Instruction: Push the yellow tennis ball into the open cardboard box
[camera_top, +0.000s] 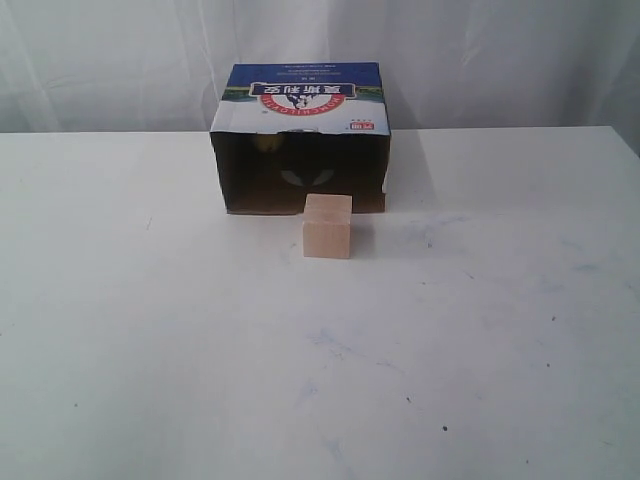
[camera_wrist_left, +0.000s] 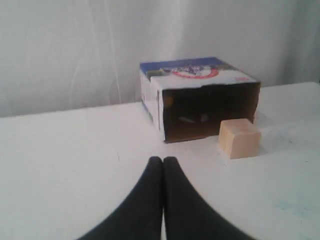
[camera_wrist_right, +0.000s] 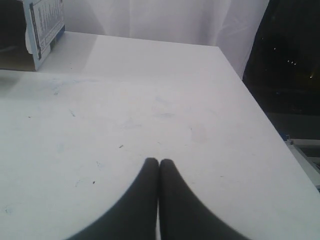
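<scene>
The open cardboard box (camera_top: 300, 110) lies on its side at the back middle of the table, its dark opening facing the front; it also shows in the left wrist view (camera_wrist_left: 200, 80). A dim yellow patch, the yellow tennis ball (camera_top: 268, 141), sits deep inside the box at its left rear; the same ball is faint in the left wrist view (camera_wrist_left: 169, 102). My left gripper (camera_wrist_left: 163, 160) is shut and empty over bare table, well short of the box. My right gripper (camera_wrist_right: 159, 162) is shut and empty, far to the right of the box corner (camera_wrist_right: 42, 25). Neither gripper shows in the exterior view.
A pale wooden cube (camera_top: 328, 226) stands on the white table (camera_top: 150, 330) just in front of the box opening, toward its right half; the left wrist view shows it too (camera_wrist_left: 240, 138). The table's right edge (camera_wrist_right: 260, 115) drops off to a dark area. White curtains hang behind.
</scene>
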